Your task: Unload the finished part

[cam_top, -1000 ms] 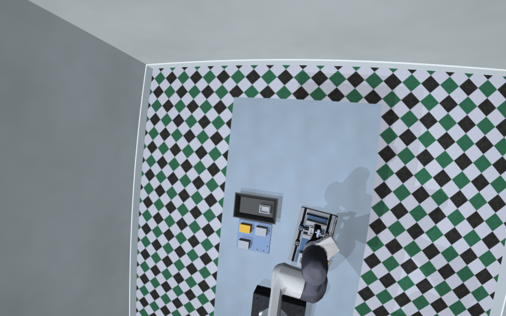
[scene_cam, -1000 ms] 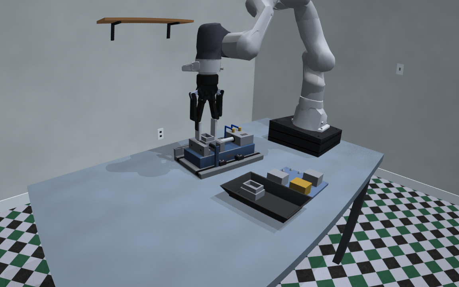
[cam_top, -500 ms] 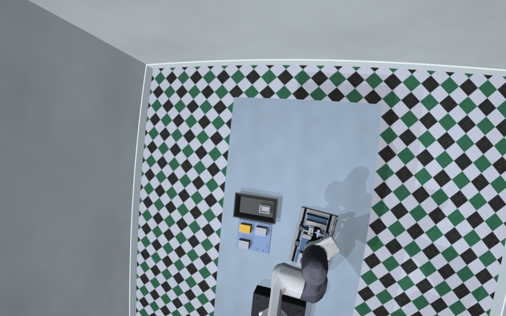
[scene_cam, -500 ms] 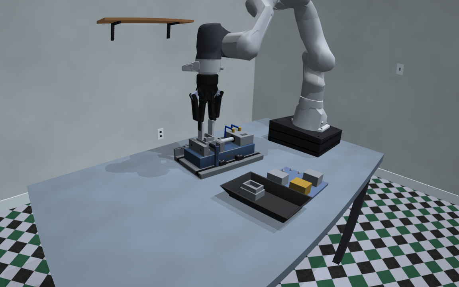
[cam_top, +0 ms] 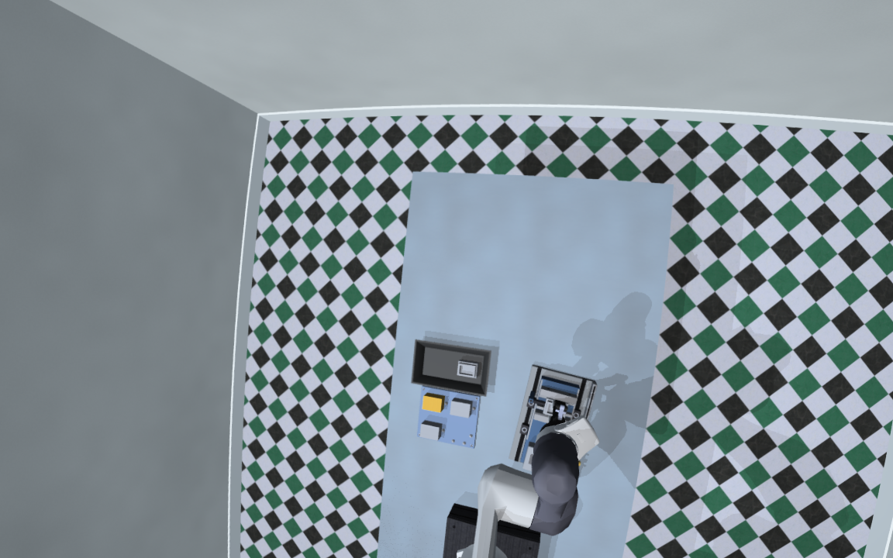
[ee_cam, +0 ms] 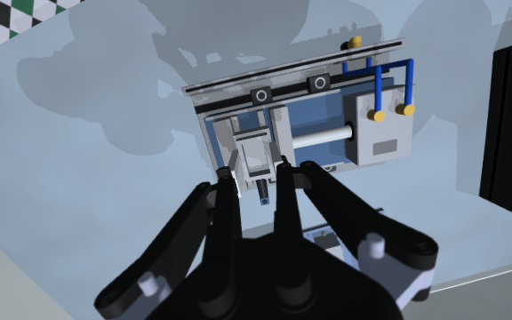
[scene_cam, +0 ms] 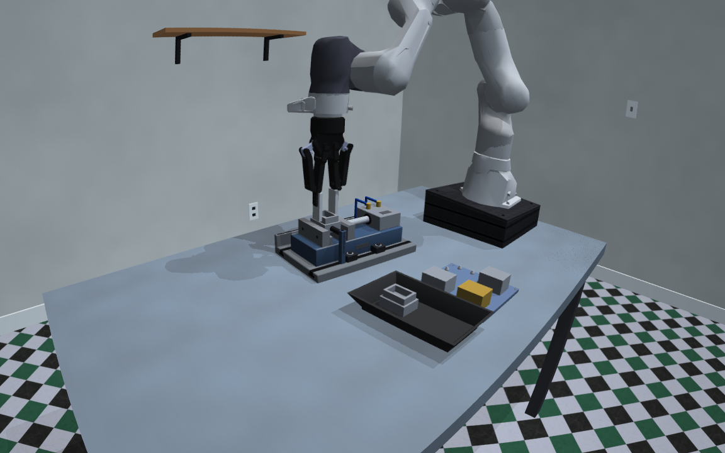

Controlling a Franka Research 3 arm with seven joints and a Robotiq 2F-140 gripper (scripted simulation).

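The finished part (ee_cam: 253, 153) is a small grey block with its pocket facing up. It sits between the jaws of the blue and grey vise (ee_cam: 300, 120), which also shows in the exterior view (scene_cam: 345, 239). My gripper (ee_cam: 256, 156) points straight down over the vise. Its fingers are shut on the two sides of the part, at jaw height (scene_cam: 325, 207). The dark outfeed tray (scene_cam: 418, 307) lies on the table in front of the vise, apart from my gripper, and shows from above too (cam_top: 451, 366).
Another grey pocketed part (scene_cam: 399, 298) lies in the tray's left end. A blue plate (scene_cam: 475, 280) with two grey blocks and a yellow block (scene_cam: 474, 292) adjoins the tray. My black base (scene_cam: 480, 214) stands right of the vise. Blue hoses rise from the vise's cylinder end (ee_cam: 378, 82).
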